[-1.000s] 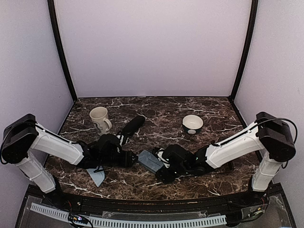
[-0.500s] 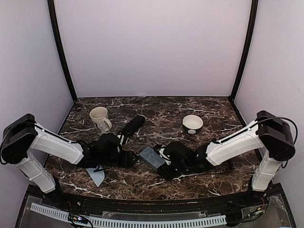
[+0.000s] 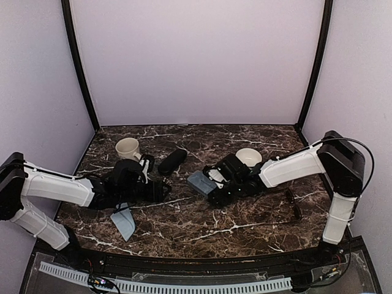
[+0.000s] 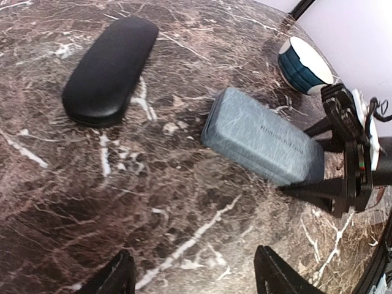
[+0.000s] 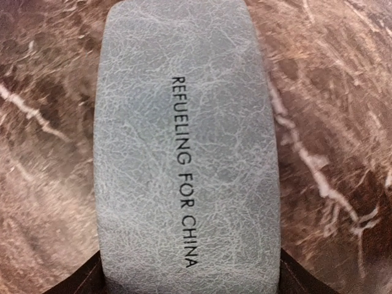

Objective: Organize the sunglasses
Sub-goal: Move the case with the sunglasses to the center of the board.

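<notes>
The blue-grey case point(image 5: 187, 122) carries one line of black capitals along its lid, "REFUELING FOR CHINA"; no other writing is legible. One pair of sunglasses point(image 3: 293, 203) shows only as a thin dark shape on the marble table point(image 4: 153, 202), just in front of the right forearm and well apart from both grippers. It is too small to show detail, and a second pair cannot be made out. The right gripper point(image 5: 190, 283) pinches the blue-grey case across its width at one end, with a finger against each long edge. The left gripper point(image 4: 196, 278) is spread wide over bare table, holding and touching nothing. The black case point(image 4: 110, 70) and a bowl point(image 4: 304, 64) lie beyond it.
</notes>
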